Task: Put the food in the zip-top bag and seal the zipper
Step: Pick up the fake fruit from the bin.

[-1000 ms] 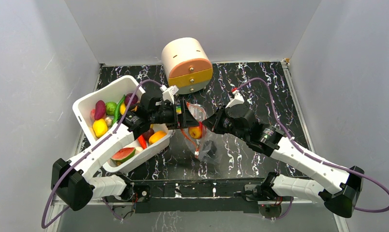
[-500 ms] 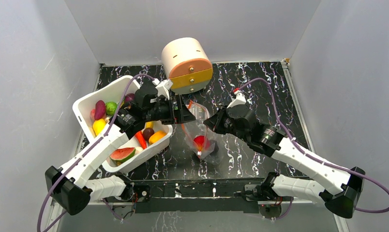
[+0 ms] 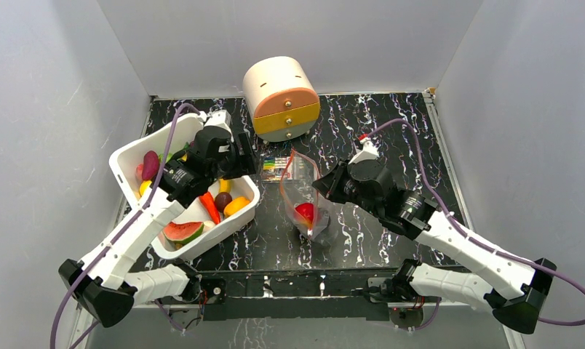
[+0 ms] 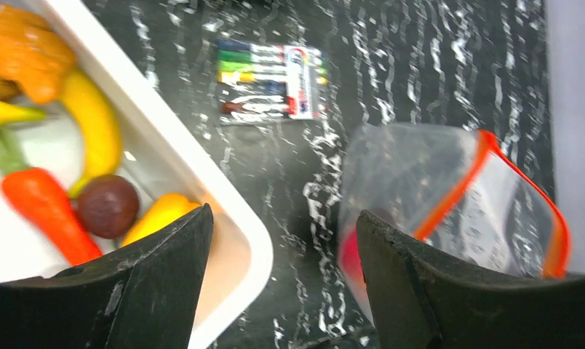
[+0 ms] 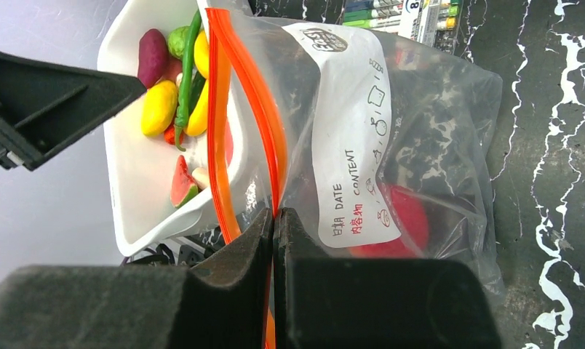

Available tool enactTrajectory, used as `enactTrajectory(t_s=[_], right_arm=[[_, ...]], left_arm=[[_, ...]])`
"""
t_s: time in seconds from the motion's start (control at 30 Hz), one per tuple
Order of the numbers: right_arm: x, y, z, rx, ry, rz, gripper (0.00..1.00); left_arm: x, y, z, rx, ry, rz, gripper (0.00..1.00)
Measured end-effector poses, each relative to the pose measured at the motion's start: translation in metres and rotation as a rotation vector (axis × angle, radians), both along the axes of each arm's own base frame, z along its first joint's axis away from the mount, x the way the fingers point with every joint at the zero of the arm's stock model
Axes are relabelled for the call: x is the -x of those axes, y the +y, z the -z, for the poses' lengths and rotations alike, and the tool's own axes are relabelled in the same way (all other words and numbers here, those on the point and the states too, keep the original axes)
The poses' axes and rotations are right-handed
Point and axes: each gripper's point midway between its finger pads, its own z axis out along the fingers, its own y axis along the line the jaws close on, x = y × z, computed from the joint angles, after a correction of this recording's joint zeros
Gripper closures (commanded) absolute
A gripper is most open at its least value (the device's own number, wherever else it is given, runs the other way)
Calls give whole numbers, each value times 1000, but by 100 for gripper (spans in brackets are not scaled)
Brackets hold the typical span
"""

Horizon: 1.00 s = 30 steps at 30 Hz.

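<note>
The clear zip-top bag (image 3: 302, 190) hangs mouth-up at the table's middle, with one red food piece (image 3: 305, 213) at its bottom. My right gripper (image 3: 321, 190) is shut on the bag's mouth edge, its jaws pinching the orange zipper (image 5: 273, 156). The other side of the zipper (image 5: 215, 109) bows away, so the mouth gapes. My left gripper (image 4: 282, 218) is open and empty, hovering between the bin's right rim and the bag. More food lies in the bin: a carrot (image 4: 46, 211), a banana (image 4: 93, 123), a watermelon slice (image 3: 184, 232) and a purple piece (image 3: 150, 165).
The white bin (image 3: 126, 154) sits at the left of the table. A flat pack of coloured pens (image 4: 271, 80) lies behind the bag. A round cream box with orange and yellow drawers (image 3: 281, 97) stands at the back. Grey walls close in on both sides.
My left gripper let a red-yellow fruit drop into the bag, then drew back left toward the bin. The right gripper kept its hold on the bag's edge.
</note>
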Motion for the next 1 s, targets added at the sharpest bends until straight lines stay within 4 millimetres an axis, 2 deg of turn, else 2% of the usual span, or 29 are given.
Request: enactTrajectory(t_s=[0.17, 0.27, 0.43, 0.5, 0.87, 1.0], right_arm=[[2, -4, -1, -1, -2, 4, 100], [2, -4, -2, 1, -3, 7, 100], [2, -5, -1, 4, 0, 7, 100], [2, -5, -1, 4, 0, 7, 100], [2, -5, 0, 6, 1, 7, 100], [3, -6, 1, 10, 3, 7, 100]], left_arm=[[-16, 32, 3, -108, -13, -127, 35], [-27, 53, 13, -135, 16, -198, 36], [-48, 103, 34, -137, 91, -357, 37], [-54, 116, 42, -135, 107, -399, 39], [-84, 160, 100, -160, 227, -515, 39], [-88, 179, 120, -185, 283, -563, 40]])
